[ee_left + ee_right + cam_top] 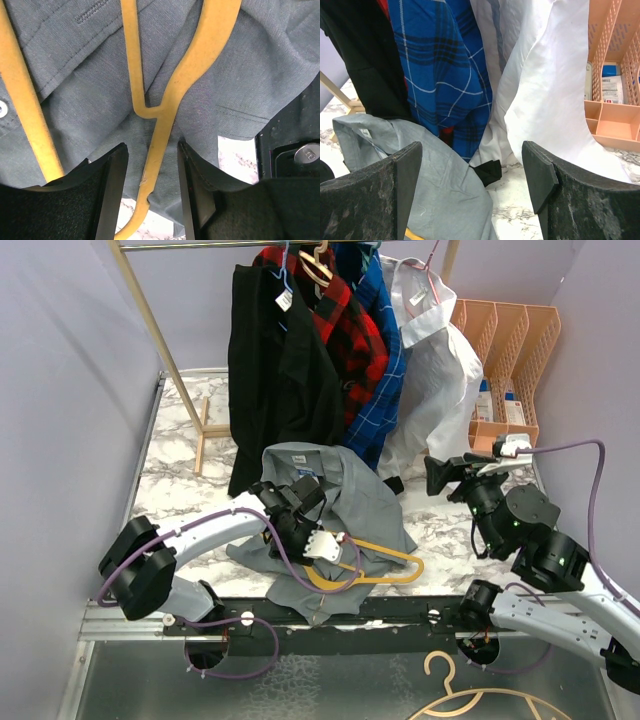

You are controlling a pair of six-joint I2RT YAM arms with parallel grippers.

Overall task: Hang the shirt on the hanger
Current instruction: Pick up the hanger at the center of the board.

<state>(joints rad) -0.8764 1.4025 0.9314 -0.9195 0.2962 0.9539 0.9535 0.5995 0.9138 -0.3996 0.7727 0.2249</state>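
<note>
The plain light-grey long-sleeved shirt (355, 490) lies crumpled on the marble table (180, 490), in the lower centre of the top view. The thin yellow-gold hanger (192, 60) rests on its lower right part. The left gripper (151, 155) is open, with one jaw on each side of the hanger's arm near its end but not clamping it, and the right gripper (472, 150), at middle right, is wide open and holds nothing.

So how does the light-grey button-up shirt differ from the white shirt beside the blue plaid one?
The light-grey button-up shirt lies crumpled on the marble table; the white shirt hangs from the clothes rail. The grey shirt has a thin yellow hanger lying on it, the left gripper open around one of its arms near the end; no gripper touches the white shirt. Both have collars.
</note>
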